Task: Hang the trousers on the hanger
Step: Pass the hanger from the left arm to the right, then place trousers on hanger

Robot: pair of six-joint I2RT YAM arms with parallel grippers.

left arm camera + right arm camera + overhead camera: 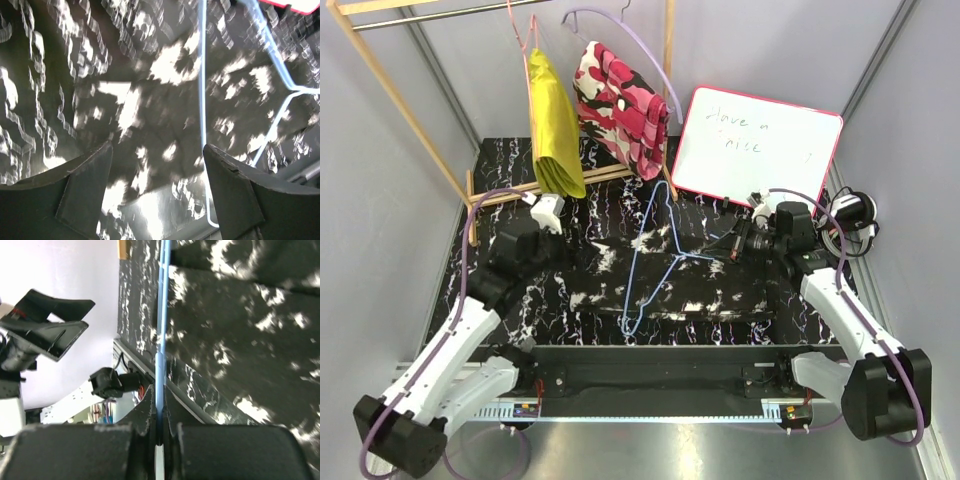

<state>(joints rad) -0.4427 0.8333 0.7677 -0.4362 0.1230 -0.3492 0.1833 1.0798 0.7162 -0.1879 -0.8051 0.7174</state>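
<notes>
Right gripper point(160, 421) pinches the hanger point(677, 254); left gripper point(157, 195) stands wide.
The trousers point(710, 290) lie flat on the table point(610, 205), and the light-blue hanger is held up above them with its hook in the right gripper. At the trousers' far right corner, the right fingers are closed tight on the hanger's wire. By the trousers' left end the left fingers point(85, 190) are spread wide, holding nothing.

I find a robotics lab test cell: bare grey partition walls point(910, 150), a whiteboard point(760, 150), a wooden garment rack point(410, 115), loose cabling point(850, 210), and two arms point(450, 345) bolted to my table point(505, 160).
</notes>
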